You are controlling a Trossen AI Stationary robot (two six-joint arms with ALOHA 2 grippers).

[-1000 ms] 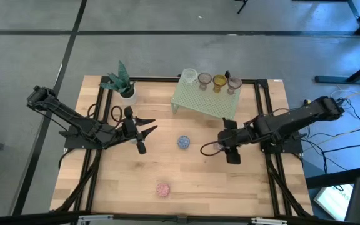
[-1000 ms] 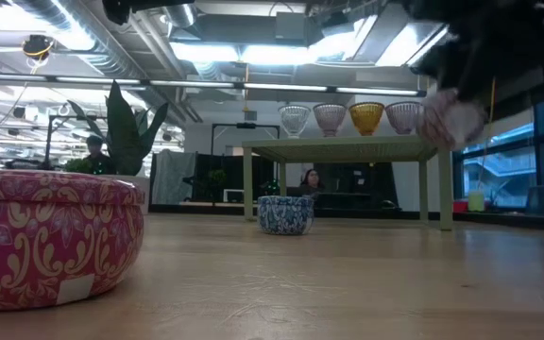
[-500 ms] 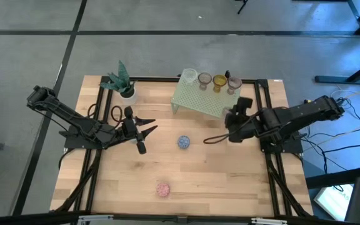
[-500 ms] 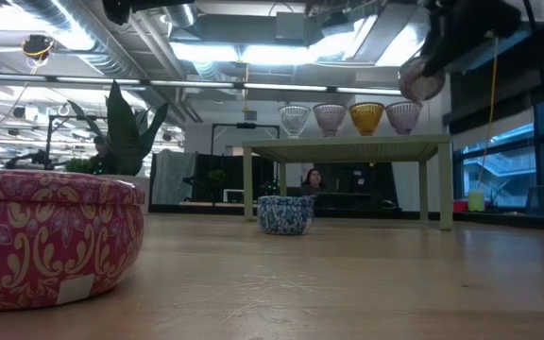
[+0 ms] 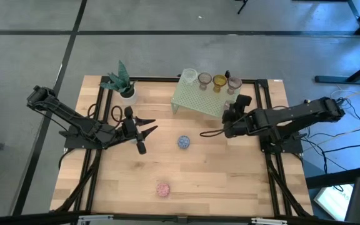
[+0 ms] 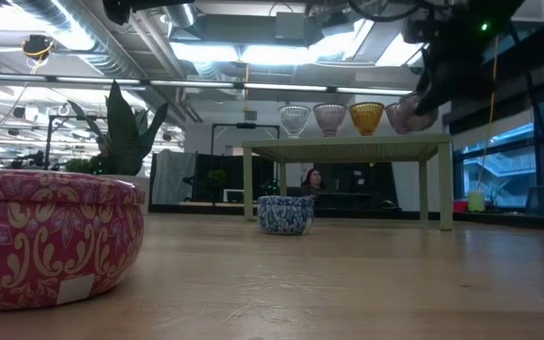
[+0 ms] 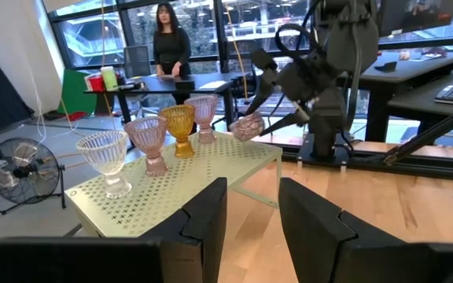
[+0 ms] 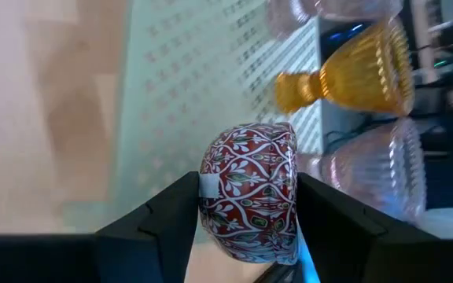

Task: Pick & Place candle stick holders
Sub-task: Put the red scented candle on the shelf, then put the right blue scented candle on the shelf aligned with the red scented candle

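A green rack (image 5: 202, 100) stands at the table's far middle. Along its far edge stand a clear (image 5: 188, 76), a pink (image 5: 204, 80), an amber (image 5: 219, 81) and a pale purple candle stick holder (image 5: 234, 82). A blue holder (image 5: 184, 142) sits on its base mid-table. A pink one (image 5: 162, 189) sits near the front edge. My right gripper (image 5: 229, 111) is shut on a red patterned holder (image 8: 250, 189) over the rack's right end (image 7: 266, 153). My left gripper (image 5: 152, 129) hovers open left of the blue holder, with nothing between its fingers. My right gripper pinches the red patterned holder's round side wall (image 8: 211, 208) between its two fingers (image 8: 163, 220), one on each side. The fingers slant down from the table's right. The holder (image 7: 248, 126) is tilted and lifted clear, just above the rack's top.
A white pot with a green plant (image 5: 124, 87) stands at the far left. Black frame rails (image 5: 99, 156) run along both sides of the table. A cable loop (image 5: 210, 132) hangs under my right arm. A person (image 7: 167, 39) stands in the room beyond the table.
My right gripper has carried the red patterned holder from over the table's middle right toward the far edge, to the rack's right end. It rose, then sank a little, and its wrist turned about and tipped downward. It has stayed shut on the holder.
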